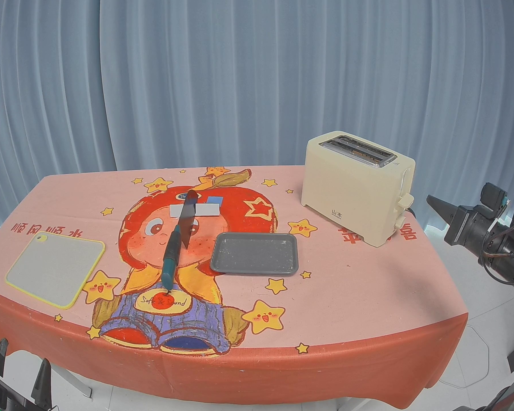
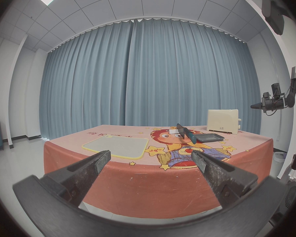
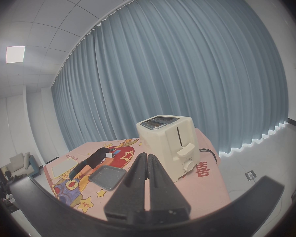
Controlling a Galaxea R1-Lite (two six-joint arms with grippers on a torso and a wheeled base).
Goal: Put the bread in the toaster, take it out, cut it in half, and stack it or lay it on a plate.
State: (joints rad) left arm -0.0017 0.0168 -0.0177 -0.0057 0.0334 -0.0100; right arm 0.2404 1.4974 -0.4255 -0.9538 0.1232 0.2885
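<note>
Your surface point(image 1: 337, 309) wears a pink cartoon cloth. The cream two-slot toaster point(image 1: 357, 186) stands far right, a yellow-edged board point(image 1: 54, 266) lies near left, and the grey plate point(image 1: 255, 253) sits mid-surface with a knife point(image 1: 177, 241) just left of it. Your left pincer point(image 2: 151, 157) is spread and your right pincer point(image 3: 147, 157) is pressed together; both are off the surface.
</note>
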